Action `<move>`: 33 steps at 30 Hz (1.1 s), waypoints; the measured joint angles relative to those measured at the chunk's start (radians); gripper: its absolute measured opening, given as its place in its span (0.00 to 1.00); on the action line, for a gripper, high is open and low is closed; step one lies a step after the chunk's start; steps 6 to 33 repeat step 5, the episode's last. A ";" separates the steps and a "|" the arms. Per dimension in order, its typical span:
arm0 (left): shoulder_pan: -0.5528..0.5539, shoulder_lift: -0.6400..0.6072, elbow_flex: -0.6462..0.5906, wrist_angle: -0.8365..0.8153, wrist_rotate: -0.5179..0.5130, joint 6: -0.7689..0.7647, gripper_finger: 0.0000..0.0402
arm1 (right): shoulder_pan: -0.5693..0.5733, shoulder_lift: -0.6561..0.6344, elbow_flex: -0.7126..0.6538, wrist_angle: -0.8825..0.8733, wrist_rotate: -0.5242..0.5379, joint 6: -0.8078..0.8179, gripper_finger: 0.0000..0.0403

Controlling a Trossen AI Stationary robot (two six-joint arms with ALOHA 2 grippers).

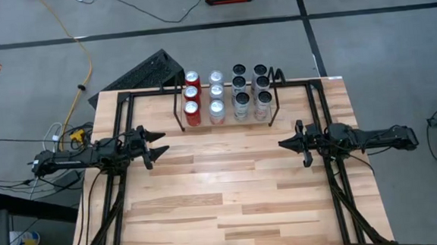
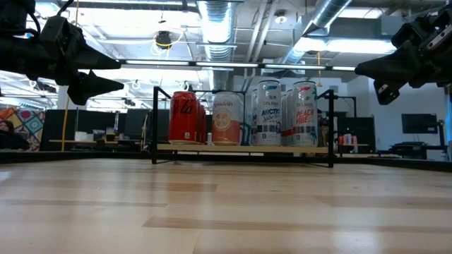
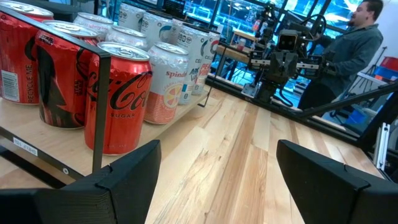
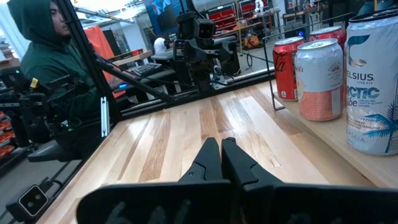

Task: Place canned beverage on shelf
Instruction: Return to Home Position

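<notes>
The black wire shelf [image 1: 274,96] stands at the table's far middle, holding four rows of cans on their bases: red cola cans [image 1: 192,97], pale orange-labelled cans [image 1: 216,94] and two rows of white cans [image 1: 251,90]. The cans also show in the low view [image 2: 244,116], the left wrist view [image 3: 118,93] and the right wrist view [image 4: 320,78]. My left gripper [image 1: 159,142] hovers open and empty at the table's left, above the wood. My right gripper [image 1: 284,143] hovers shut and empty at the table's right.
Bare wood lies between the two grippers and toward the near edge. Black rails [image 1: 119,182] run along both sides of the table. People show beyond the table, one in the left wrist view [image 3: 348,50] and one in the right wrist view [image 4: 43,56].
</notes>
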 joint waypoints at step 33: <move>0.000 0.000 0.000 0.000 0.000 0.000 0.76 | 0.000 0.000 0.000 0.000 0.000 0.000 0.00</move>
